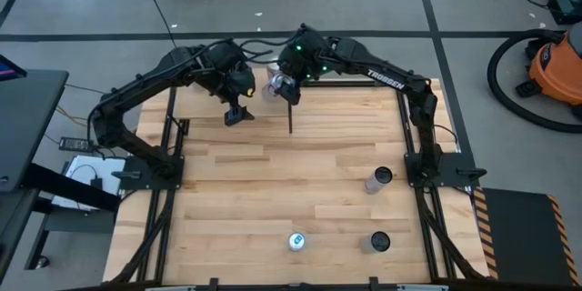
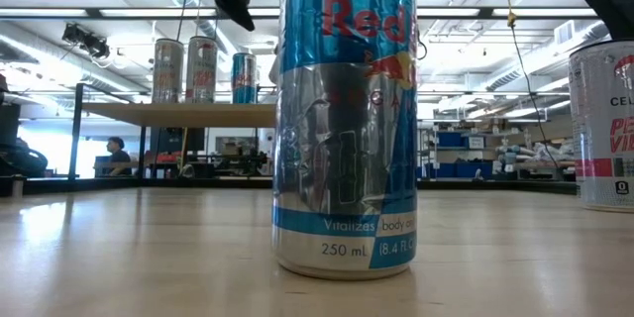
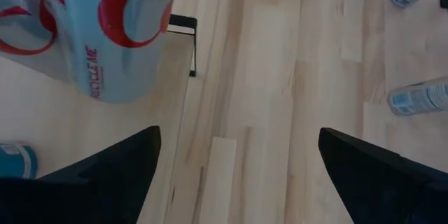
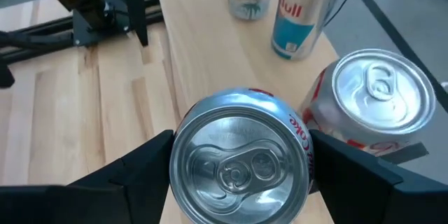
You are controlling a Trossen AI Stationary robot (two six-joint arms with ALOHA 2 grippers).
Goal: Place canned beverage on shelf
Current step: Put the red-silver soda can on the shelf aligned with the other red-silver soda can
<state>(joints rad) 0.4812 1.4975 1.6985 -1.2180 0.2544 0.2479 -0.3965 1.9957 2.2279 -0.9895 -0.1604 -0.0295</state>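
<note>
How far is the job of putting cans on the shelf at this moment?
Done: several cans already stand on the shelf. In hand: the right gripper holds a can upright over it. Left: three cans wait on the table; the open left gripper is empty.

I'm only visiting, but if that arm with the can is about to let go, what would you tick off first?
1. Right gripper jaws close against the silver can: ok.
2. Can upright, top facing the wrist camera: ok.
3. Can over the shelf panel: ok.
4. Can's base resting on the shelf: cannot tell.
5. Room beside the neighbouring can: not ok, they look almost touching.
6. Left gripper jaws open and empty, off to the side over the table: ok.
</note>
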